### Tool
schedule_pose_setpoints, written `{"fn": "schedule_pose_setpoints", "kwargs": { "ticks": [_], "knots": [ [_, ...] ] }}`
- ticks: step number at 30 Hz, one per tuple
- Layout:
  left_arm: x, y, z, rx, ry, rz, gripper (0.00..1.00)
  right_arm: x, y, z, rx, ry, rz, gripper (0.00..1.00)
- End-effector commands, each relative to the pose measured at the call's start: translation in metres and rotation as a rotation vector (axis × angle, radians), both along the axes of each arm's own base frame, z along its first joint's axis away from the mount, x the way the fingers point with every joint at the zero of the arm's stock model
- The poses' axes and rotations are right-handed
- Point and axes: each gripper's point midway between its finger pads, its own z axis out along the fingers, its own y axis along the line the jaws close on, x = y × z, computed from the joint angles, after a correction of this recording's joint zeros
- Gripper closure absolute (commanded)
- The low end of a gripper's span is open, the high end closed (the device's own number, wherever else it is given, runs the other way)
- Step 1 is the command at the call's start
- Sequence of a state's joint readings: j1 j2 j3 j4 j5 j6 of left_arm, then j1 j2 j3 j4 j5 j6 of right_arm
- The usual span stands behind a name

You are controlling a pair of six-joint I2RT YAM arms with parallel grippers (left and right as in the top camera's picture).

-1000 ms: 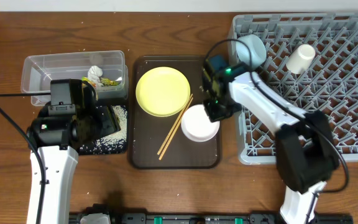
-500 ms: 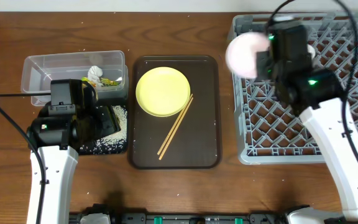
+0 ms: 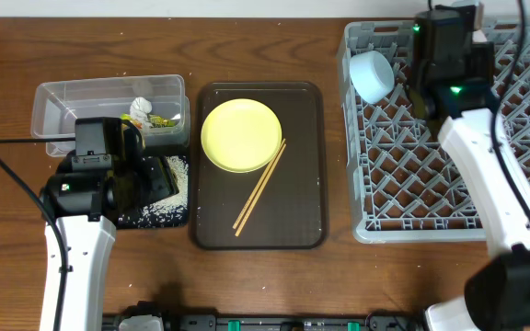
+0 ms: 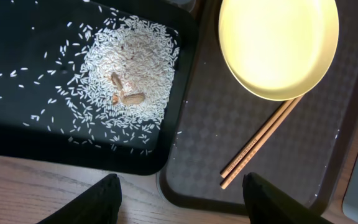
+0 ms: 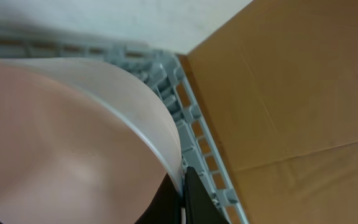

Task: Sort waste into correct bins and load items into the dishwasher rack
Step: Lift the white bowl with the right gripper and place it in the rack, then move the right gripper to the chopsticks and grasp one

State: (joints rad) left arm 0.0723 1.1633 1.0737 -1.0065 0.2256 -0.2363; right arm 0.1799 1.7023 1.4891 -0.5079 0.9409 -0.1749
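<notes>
My right gripper [image 5: 182,186] is shut on the rim of the white bowl [image 5: 61,137], which fills the left of the right wrist view, above the far part of the grey dishwasher rack [image 3: 431,184]. In the overhead view my arm hides that bowl. A light blue bowl [image 3: 373,74] sits in the rack's far left corner. The yellow plate [image 3: 241,135] and chopsticks [image 3: 260,187] lie on the brown tray [image 3: 306,211]. My left gripper [image 4: 178,202] hangs open over the table by the black tray [image 3: 145,216], which holds rice [image 4: 126,74].
The clear box [image 3: 72,101] at the far left holds a green-and-orange wrapper [image 3: 161,120] and a crumpled white scrap [image 3: 140,110]. The rack's edge [image 5: 194,124] runs close under the held bowl, with a creased tan surface [image 5: 291,93] beyond it.
My right arm has lifted the white bowl off the brown tray and carried it to the far side of the rack. The left arm has not moved.
</notes>
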Motion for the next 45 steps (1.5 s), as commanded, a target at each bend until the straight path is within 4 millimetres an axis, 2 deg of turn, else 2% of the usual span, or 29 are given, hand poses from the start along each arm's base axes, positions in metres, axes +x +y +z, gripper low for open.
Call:
{"fn": "schedule_pose_setpoints", "kwargs": {
  "ticks": [1,8,13,17,21,26,30,34,39,41,43,45],
  "knots": [
    [-0.001,0.002,-0.003,0.002,0.012,0.013,0.34,0.004,-0.005,-0.022,-0.094,0.104,-0.027,0.99],
    [-0.001,0.002,-0.003,-0.001,0.013,0.018,0.34,0.017,0.012,-0.073,-0.113,0.214,0.002,0.99],
    [-0.001,0.001,-0.003,-0.009,0.013,0.021,0.35,0.019,0.024,-0.089,-0.119,0.245,0.023,0.99],
    [-0.001,0.001,-0.003,-0.010,0.014,0.024,0.34,0.016,0.032,-0.091,-0.122,0.263,0.038,0.99],
    [-0.001,0.001,-0.003,-0.010,0.014,0.024,0.34,0.005,0.037,-0.098,-0.127,0.317,0.044,0.99],
    [-0.001,0.001,-0.003,-0.010,0.014,0.024,0.35,-0.019,0.036,-0.111,-0.086,0.370,-0.009,0.99],
    [-0.001,0.001,-0.003,-0.010,0.014,0.024,0.35,-0.035,0.044,-0.129,0.045,0.397,-0.029,0.99],
    [-0.001,0.001,-0.003,-0.010,0.014,0.024,0.35,-0.048,0.061,-0.145,0.225,0.428,-0.019,0.99],
    [-0.001,0.001,-0.003,-0.010,0.014,0.024,0.34,-0.059,0.082,-0.141,0.390,0.447,0.038,0.98],
    [-0.001,0.001,-0.003,-0.010,0.014,0.024,0.35,-0.062,0.087,-0.131,0.431,0.432,0.060,0.84],
    [-0.001,0.001,-0.003,-0.010,0.014,0.024,0.34,-0.065,0.090,-0.117,0.460,0.399,0.080,0.75],
    [-0.001,0.001,-0.003,-0.010,0.014,0.024,0.34,-0.067,0.093,-0.098,0.494,0.352,0.106,0.61]
  ]
}}
